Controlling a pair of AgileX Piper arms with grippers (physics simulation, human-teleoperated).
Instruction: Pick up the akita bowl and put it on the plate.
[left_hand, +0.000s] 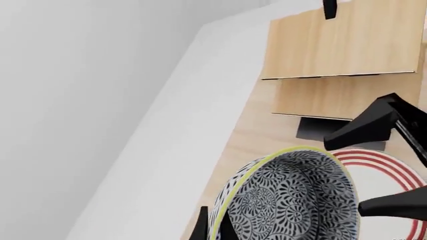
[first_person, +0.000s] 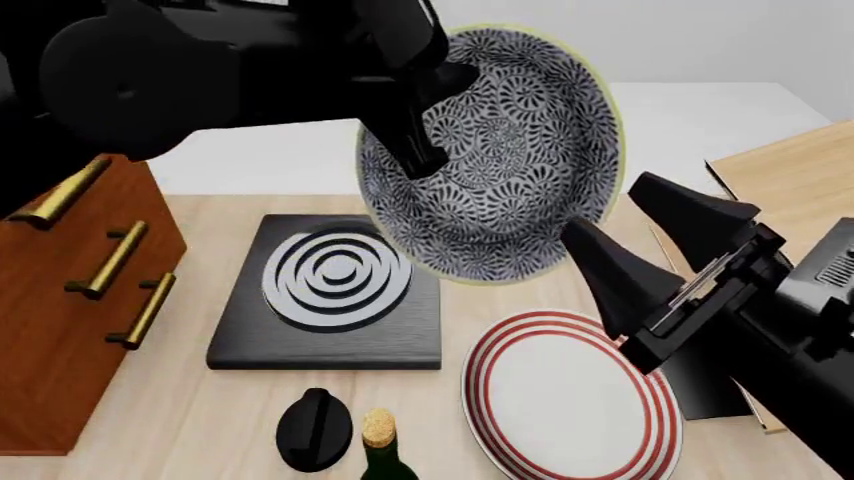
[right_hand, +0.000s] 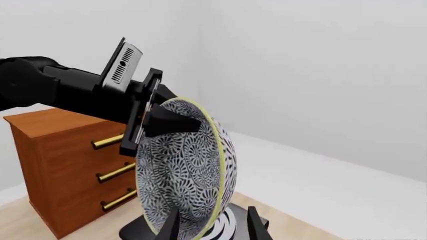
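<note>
The akita bowl (first_person: 501, 155) is held clear of the counter (first_person: 214, 415) by the left claw (first_person: 424, 115), whose fingers are clamped over the bowl's rim. The bowl is tipped steeply on edge, its patterned interior facing the front camera. It is seen above the far edge of the plate (first_person: 571, 398), without contact. The plate lies flat on the counter, just right of a black square slab (first_person: 327, 295) bearing grey rings.

The right claw (first_person: 638, 232) is spread wide and grips nothing; its fingers are positioned near the bowl's lower right rim, apparently apart from it, with the plate below.

A brown drawer unit (first_person: 74, 290) with brass handles is noted at the left. A black knob (first_person: 314, 428) and a corked bottle top (first_person: 380, 432) are noted at the near edge.
</note>
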